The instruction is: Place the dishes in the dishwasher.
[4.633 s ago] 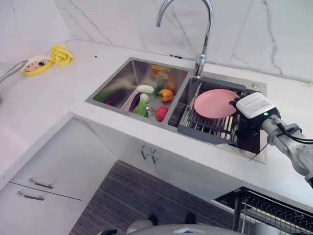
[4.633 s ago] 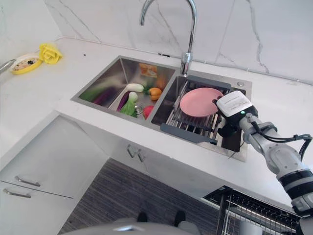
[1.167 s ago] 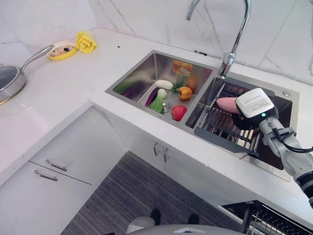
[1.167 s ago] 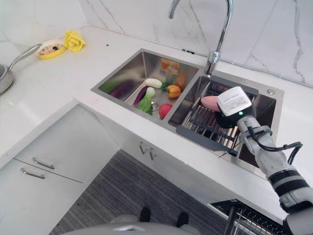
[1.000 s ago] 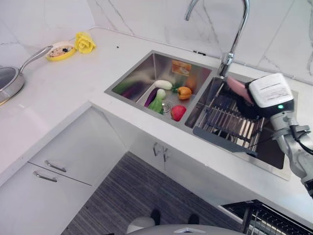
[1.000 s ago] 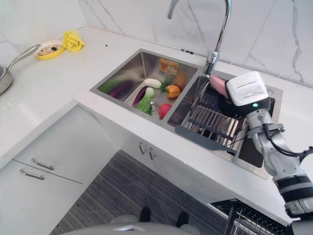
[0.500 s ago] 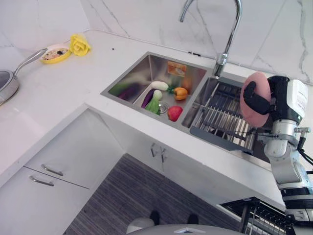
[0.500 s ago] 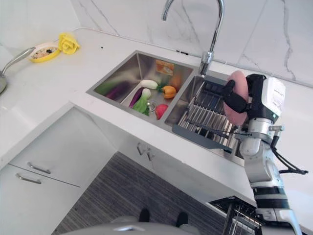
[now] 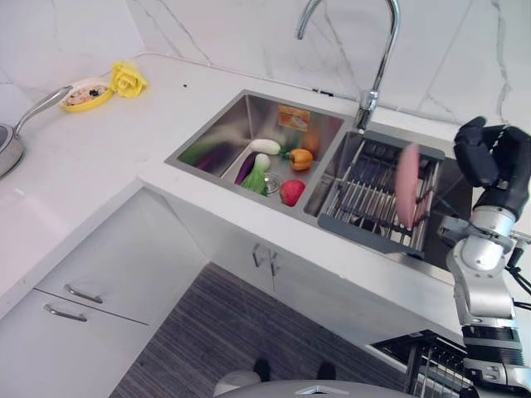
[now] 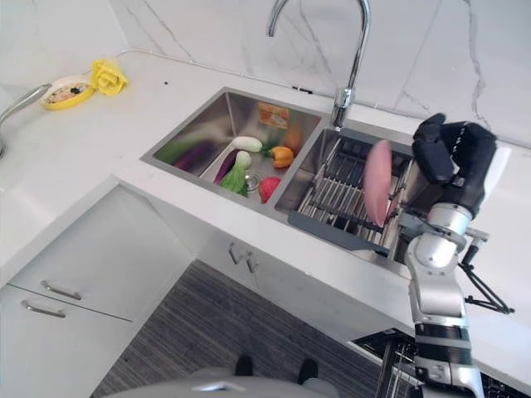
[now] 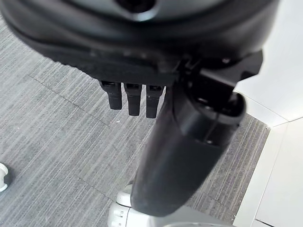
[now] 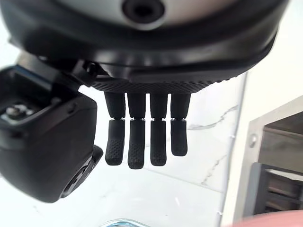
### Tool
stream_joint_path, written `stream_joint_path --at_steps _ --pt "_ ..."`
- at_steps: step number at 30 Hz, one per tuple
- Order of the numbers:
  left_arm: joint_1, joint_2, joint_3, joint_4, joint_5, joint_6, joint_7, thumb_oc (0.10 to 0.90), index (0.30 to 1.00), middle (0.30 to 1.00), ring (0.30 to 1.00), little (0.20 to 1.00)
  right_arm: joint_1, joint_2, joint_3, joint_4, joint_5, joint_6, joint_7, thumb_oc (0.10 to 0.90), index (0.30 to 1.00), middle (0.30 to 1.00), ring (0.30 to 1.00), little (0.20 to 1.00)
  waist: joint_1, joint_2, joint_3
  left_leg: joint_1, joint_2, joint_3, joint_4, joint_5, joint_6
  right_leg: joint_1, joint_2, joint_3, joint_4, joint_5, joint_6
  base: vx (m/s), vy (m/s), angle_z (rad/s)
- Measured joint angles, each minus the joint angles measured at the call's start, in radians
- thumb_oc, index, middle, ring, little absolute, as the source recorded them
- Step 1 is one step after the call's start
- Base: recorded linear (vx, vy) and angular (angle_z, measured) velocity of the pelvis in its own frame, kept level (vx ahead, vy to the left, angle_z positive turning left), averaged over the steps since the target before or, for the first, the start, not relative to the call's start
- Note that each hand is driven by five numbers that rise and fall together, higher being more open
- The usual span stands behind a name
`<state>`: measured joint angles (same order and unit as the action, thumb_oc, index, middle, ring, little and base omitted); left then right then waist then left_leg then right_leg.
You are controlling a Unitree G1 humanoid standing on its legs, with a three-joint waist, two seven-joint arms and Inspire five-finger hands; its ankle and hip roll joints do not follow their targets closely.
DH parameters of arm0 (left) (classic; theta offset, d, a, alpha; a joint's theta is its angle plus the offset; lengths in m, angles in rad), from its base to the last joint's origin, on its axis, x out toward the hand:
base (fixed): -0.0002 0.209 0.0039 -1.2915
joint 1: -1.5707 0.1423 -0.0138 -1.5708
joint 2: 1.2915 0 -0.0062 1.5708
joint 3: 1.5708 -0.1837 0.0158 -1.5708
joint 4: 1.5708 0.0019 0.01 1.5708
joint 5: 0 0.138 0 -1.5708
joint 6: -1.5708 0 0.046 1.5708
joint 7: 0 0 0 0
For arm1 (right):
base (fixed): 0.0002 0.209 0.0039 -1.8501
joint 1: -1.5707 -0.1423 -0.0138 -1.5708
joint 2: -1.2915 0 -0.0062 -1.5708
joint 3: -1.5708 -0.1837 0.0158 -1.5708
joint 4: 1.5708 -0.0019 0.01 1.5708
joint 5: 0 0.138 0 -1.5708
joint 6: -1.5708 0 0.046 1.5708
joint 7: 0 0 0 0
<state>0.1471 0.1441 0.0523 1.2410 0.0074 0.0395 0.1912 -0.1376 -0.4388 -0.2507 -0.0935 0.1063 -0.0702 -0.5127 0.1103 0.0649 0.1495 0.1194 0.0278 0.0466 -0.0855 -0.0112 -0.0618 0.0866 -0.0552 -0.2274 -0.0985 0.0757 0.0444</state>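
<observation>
A pink plate stands on edge, blurred, over the dark dish rack in the sink's right basin; I cannot tell whether it rests on the bars. My right hand is raised to the right of the plate and apart from it. In the right wrist view its fingers hang straight and hold nothing, with a pink plate rim just past them. My left hand hangs over the grey floor, relaxed and empty.
The left basin holds toy vegetables and a red fruit. A tall faucet rises behind the rack. A wire dishwasher rack shows at the lower right. A pan and a yellow dish sit on the counter's left.
My right hand lifted the plate off the rack and tipped it upright, then let it go. The hand has moved up and right, away from the plate. The camera shifted slightly.
</observation>
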Motion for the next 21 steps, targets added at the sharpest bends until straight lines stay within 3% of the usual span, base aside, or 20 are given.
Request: stream_joint_path --at_steps 11,12,16,21 --pt "-0.025 -0.026 -0.011 -0.018 -0.010 0.013 0.006 0.800 0.900 0.900 0.900 0.900 0.018 0.003 -0.017 -0.026 0.056 -0.023 0.001 0.413 0.319 0.319 0.319 0.319 -0.067 0.039 -0.023 0.005 0.000 0.026 -0.004 -0.001 -0.001 -0.004 0.001 0.024 0.000 0.000 0.007 0.00 -0.004 -0.07" --pt "-0.031 -0.029 -0.011 -0.020 -0.014 0.015 0.006 0.800 0.900 0.900 0.900 0.900 0.038 -0.014 -0.025 -0.028 0.058 -0.023 0.010 0.800 0.900 0.900 0.900 0.900 -0.069 0.039 -0.023 0.007 0.000 0.027 -0.004 -0.001 -0.001 -0.004 0.001 0.026 0.000 0.000 0.007 0.00 0.000 0.00" --pt "-0.033 -0.031 -0.010 -0.020 -0.016 0.014 0.004 0.800 0.900 0.900 0.900 0.900 0.129 -0.075 -0.044 -0.058 0.051 -0.021 0.074 0.800 0.900 0.900 0.900 0.900 -0.068 0.039 -0.023 0.006 0.001 0.031 -0.004 -0.002 -0.001 -0.007 0.002 0.032 0.000 0.001 0.007 0.00 -0.003 -0.05" --pt "-0.015 -0.031 -0.008 -0.019 0.002 0.012 -0.006 0.800 0.900 0.900 0.900 0.900 0.233 -0.102 -0.044 -0.113 -0.094 0.004 0.178 0.800 0.900 0.900 0.900 0.900 -0.084 0.031 -0.019 0.002 0.001 0.029 -0.005 -0.002 -0.002 -0.006 0.002 0.034 0.000 0.002 0.007 0.00 0.002 -0.01"
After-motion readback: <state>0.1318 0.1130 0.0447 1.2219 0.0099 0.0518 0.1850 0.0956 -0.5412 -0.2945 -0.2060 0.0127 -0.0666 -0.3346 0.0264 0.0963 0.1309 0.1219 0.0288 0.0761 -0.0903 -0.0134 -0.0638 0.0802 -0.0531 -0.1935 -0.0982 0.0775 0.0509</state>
